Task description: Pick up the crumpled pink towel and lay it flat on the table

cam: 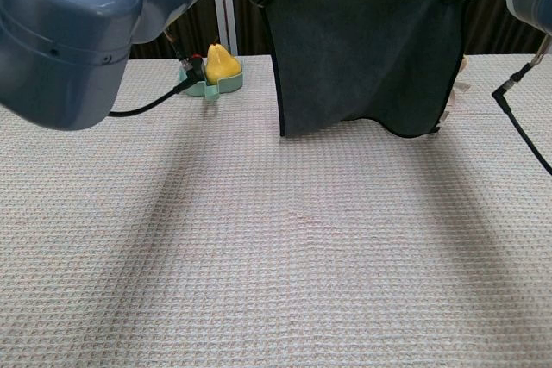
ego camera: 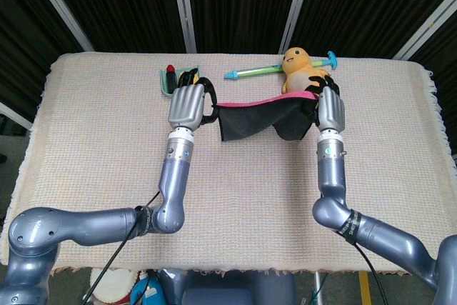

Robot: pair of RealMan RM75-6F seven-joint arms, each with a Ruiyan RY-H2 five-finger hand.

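A: Towel position?
B: The pink cloth towel with a dark underside [ego camera: 260, 116] hangs spread between both hands above the beige woven table [ego camera: 100, 126].
A: Grips?
B: Left hand [ego camera: 188, 106] and right hand [ego camera: 330, 111] each hold 1 top corner.

Desk cover: a beige waffle-weave cloth [ego camera: 235, 176] spread over the whole desk, fringed at the edges.
Tray: a small teal tray [cam: 211, 86] near the far edge of the cloth, left of middle.
Pear: a yellow pear [cam: 222, 63] standing upright in the tray.
Red item: a small red piece [ego camera: 171, 69] at the tray's left end.
Plush toy: an orange-yellow plush [ego camera: 300, 66] right of the tray, at the far edge.
Stick: a green and blue stick [ego camera: 258, 71] between tray and plush, touching the plush.
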